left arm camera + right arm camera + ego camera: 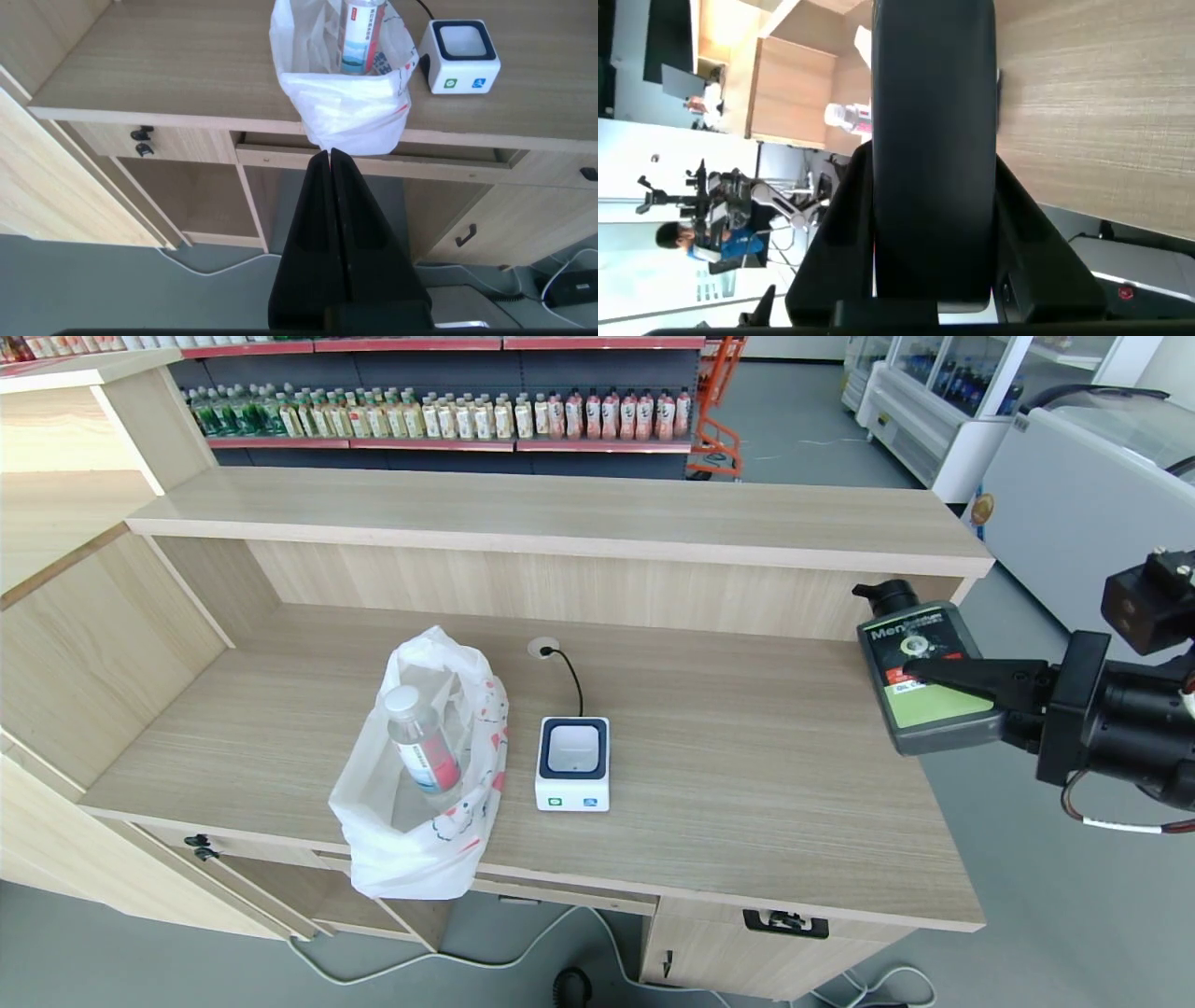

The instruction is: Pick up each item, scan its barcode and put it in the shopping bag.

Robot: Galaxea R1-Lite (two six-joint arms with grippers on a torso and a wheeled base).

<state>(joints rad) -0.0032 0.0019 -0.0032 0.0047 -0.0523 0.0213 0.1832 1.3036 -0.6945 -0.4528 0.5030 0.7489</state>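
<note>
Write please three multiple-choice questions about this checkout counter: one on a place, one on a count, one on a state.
1. Where is the scanner?
A. inside the shopping bag
B. on the counter, beside the bag
C. on the floor

2. How many bottles are in the bag?
A. one
B. none
C. three

3. What is the state of the right gripper?
A. open and empty
B. resting on the counter
C. shut on the dark bottle

Answers:
1 B: it stands on the counter next to the bag.
2 A: a single clear bottle stands inside.
3 C: its finger presses on the dark bottle, held in the air.
</note>
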